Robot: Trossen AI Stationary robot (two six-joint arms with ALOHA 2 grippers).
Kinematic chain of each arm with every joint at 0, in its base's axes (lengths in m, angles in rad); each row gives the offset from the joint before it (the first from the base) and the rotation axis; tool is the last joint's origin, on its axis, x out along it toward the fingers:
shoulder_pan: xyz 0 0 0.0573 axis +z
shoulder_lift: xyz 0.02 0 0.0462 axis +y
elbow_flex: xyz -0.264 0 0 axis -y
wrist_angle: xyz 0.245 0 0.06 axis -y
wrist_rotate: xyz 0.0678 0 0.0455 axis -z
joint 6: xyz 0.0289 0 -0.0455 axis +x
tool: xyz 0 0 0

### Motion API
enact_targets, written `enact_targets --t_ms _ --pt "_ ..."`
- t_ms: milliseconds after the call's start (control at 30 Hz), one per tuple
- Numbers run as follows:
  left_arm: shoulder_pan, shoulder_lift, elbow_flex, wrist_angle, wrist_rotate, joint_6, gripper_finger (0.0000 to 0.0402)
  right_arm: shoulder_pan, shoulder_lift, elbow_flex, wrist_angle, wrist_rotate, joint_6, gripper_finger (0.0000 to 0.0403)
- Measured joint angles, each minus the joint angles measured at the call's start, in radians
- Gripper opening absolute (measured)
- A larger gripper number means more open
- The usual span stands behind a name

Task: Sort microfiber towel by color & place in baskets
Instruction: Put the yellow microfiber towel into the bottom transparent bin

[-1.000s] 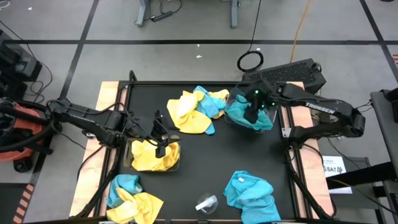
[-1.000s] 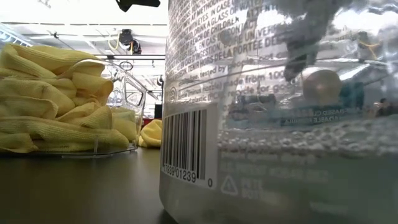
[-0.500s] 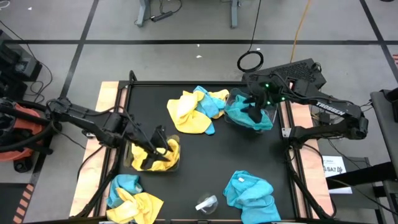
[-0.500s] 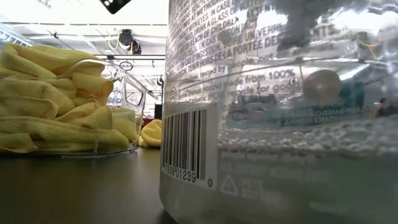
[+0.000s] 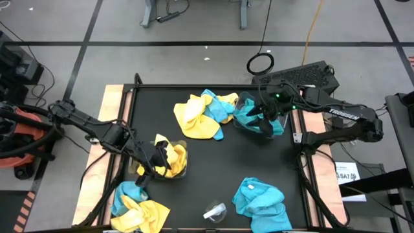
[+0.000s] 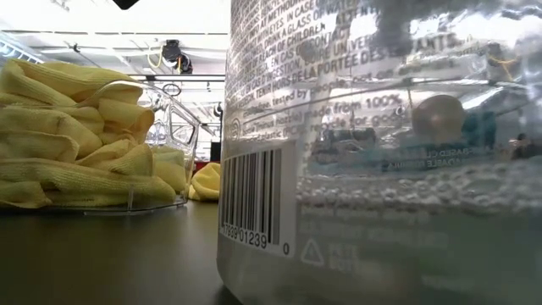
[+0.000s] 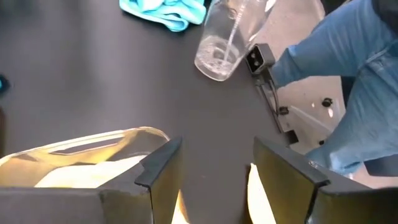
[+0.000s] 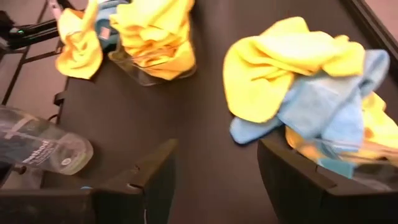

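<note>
A clear basket (image 5: 186, 163) left of centre holds yellow towels (image 5: 173, 162); its rim (image 7: 93, 140) also shows in the left wrist view. My left gripper (image 5: 157, 155) hovers over it, open, touching nothing. A second basket (image 5: 242, 101) at the far right holds teal towels (image 5: 249, 118). My right gripper (image 5: 264, 116) hangs open above them. Loose towels lie on the table in three heaps: a mixed yellow and teal pile (image 5: 204, 115) at the far middle, a mixed pile (image 5: 136, 206) at the near left, and a teal pile (image 5: 260, 197) at the near right.
A clear plastic bottle (image 5: 215, 211) stands upright at the near edge, between the two near piles; it fills most of the low view (image 6: 381, 169). A person's jeans-clad leg (image 7: 348, 87) shows beyond the near edge. Bare black table (image 5: 213, 168) lies in the middle.
My left gripper has drifted over the yellow basket toward the table's near left and tipped. My right gripper has stayed above the teal basket while its wrist has turned. No towel has visibly moved.
</note>
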Motion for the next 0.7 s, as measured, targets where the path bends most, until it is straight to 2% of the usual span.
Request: enact_targets --t_ms 700 --pt "-0.059 0.000 0.000 0.016 -0.022 -0.045 0.0203 0.327 0.000 0.000 0.093 0.005 0.166 0.0212"
